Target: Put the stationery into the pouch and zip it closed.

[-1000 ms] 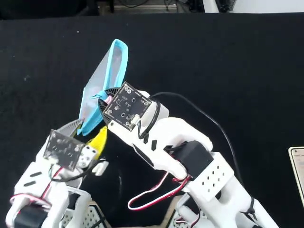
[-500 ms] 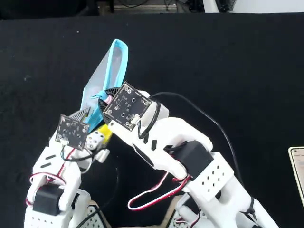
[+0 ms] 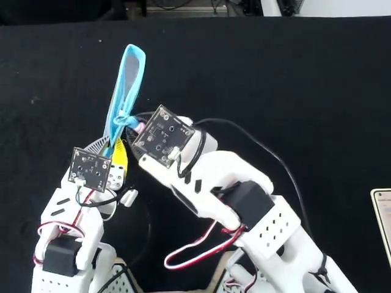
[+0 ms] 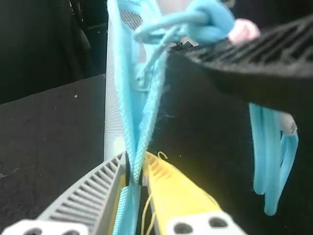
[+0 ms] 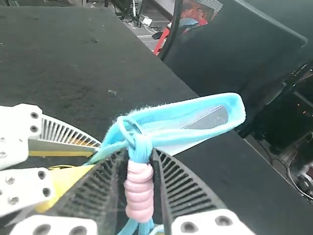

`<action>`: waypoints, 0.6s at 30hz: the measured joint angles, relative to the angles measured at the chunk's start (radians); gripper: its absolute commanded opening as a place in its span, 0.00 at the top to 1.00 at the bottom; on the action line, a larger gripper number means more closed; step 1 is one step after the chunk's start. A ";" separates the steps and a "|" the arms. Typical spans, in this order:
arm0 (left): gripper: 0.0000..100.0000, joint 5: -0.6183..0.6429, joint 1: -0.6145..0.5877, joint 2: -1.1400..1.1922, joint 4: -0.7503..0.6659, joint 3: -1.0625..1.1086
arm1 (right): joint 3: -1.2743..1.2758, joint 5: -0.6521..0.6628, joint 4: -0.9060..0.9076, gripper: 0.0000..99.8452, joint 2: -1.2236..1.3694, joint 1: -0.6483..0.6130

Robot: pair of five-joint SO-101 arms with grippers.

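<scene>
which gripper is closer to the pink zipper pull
Right. The right gripper is shut on the pink zipper pull; the left gripper clamps the blue edge of the pouch close by.

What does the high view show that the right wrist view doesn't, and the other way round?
High view: the left arm and right arm down toward their bases, the wide black table, and a white card at its right edge.

Right wrist view: the ribbed inner faces of the right claw's black fingers, plus a dark screen beyond the table.

Both: the blue pouch held edge-up, the left claw clamped on its edge, and the right claw shut on the pink coil tied to the blue cord.
</scene>
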 measured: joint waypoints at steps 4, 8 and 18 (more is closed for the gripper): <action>0.97 0.000 0.002 0.011 0.097 -0.061 | 0.000 0.000 0.000 0.99 0.000 0.061; 0.97 -0.014 0.002 0.000 0.172 -0.103 | 0.000 0.002 0.000 0.99 0.000 0.098; 0.97 -0.060 0.005 0.000 0.262 -0.149 | 0.114 0.002 -0.130 0.99 0.000 0.172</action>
